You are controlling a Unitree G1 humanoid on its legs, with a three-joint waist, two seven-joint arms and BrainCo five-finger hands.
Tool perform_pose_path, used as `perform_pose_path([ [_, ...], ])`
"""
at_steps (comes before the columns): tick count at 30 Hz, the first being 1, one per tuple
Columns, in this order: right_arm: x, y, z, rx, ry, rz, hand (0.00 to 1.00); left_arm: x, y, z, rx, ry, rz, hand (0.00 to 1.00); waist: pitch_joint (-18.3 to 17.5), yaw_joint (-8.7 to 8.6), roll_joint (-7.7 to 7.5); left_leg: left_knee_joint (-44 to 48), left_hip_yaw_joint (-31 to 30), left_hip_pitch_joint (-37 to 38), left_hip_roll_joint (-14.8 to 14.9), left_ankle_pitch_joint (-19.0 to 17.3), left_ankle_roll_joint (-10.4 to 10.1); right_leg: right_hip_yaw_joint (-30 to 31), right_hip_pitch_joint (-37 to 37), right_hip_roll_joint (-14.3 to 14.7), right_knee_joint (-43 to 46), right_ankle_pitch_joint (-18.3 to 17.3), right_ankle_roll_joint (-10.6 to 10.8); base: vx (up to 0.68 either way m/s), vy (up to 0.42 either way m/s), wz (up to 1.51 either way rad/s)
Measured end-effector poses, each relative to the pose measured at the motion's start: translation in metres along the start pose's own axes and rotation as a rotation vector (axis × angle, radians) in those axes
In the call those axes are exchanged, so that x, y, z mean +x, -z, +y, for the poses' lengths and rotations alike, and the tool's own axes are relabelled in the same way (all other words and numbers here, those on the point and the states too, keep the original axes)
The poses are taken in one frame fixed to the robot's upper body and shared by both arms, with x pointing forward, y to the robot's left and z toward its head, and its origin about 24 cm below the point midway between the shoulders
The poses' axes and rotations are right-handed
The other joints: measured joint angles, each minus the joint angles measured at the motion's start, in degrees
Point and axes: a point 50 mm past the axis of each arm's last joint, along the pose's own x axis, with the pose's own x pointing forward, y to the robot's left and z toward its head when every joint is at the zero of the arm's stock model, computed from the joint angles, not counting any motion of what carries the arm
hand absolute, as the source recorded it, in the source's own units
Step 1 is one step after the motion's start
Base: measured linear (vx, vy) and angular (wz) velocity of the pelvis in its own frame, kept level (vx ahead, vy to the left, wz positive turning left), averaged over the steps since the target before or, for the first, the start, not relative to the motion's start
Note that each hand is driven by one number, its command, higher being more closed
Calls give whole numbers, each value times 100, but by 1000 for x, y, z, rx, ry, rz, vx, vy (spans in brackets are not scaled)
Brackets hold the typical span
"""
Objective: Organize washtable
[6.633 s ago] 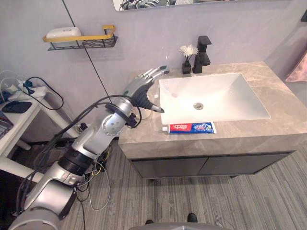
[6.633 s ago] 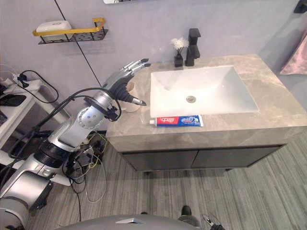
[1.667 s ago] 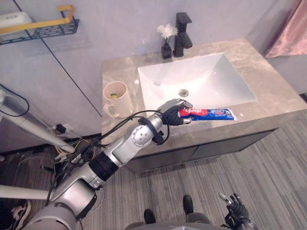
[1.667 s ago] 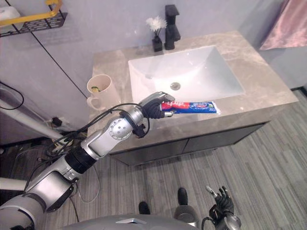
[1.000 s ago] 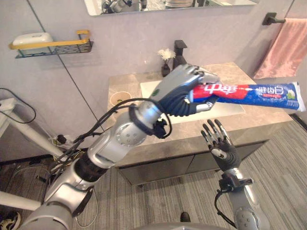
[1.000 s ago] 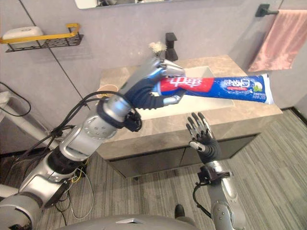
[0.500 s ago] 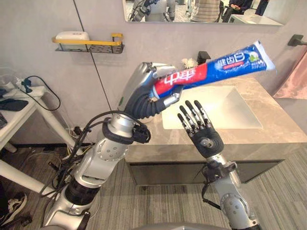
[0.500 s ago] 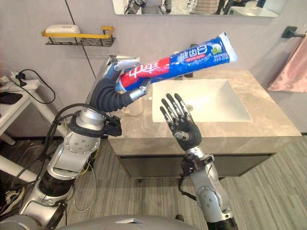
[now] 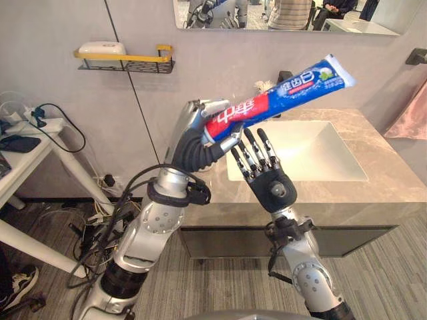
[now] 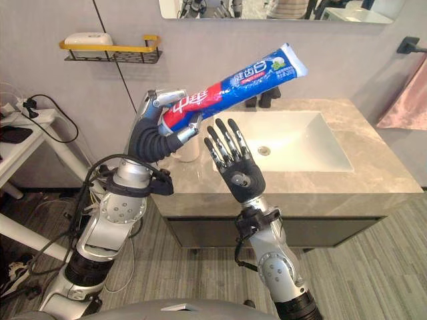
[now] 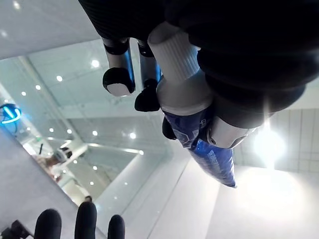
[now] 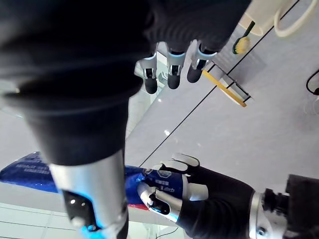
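My left hand (image 9: 193, 137) is raised in front of the wall and shut on the cap end of a red and blue toothpaste tube (image 9: 293, 90). The tube slants up to the right over the sink (image 9: 320, 153). In the left wrist view its white cap (image 11: 177, 59) sticks out of my curled fingers. My right hand (image 9: 270, 190) is open and held up with straight fingers; its fingertips are just under the tube and hold nothing. A cream cup (image 10: 189, 150) stands on the counter behind my left hand. The right wrist view shows a toothbrush in the cup (image 12: 269, 15).
The marble countertop (image 9: 393, 193) surrounds the white basin. A black faucet (image 9: 285, 75) stands at the back, partly behind the tube. A yellow wall shelf (image 9: 127, 60) holds a soap dish. A white side table (image 9: 20, 150) stands at the left and a pink towel (image 9: 410, 110) hangs at the right.
The toothpaste tube has dropped a little and shifted left in my left hand. My right hand has risen closer, so its fingertips now reach just under the tube.
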Motion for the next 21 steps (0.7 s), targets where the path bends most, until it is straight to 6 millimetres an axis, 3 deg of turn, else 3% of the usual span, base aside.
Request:
perform_pose_path([
  [5, 12, -7, 5, -15, -22, -41, 0, -6, 8, -10, -19, 32, 52, 100, -6, 8, -9, -66, -8, 5, 7, 61, -14, -18, -19, 9, -1, -7, -11, 0, 0, 0],
  [12, 15, -14, 3, -32, 13, -87, 0, -16, 9, -25, -77, 71, 98, 100, -25, 41, -37, -98, -15, 3, 7, 72, -19, -29, -29, 10, -1, -10, -12, 0, 0, 0],
  [21, 25, -27, 4, -61, 2, -151, 0, -17, 9, -28, -100, 78, 105, 100, -40, 112, -60, -126, -28, 4, 5, 75, -18, -37, -33, 12, 1, -14, -4, 0, 0, 0],
])
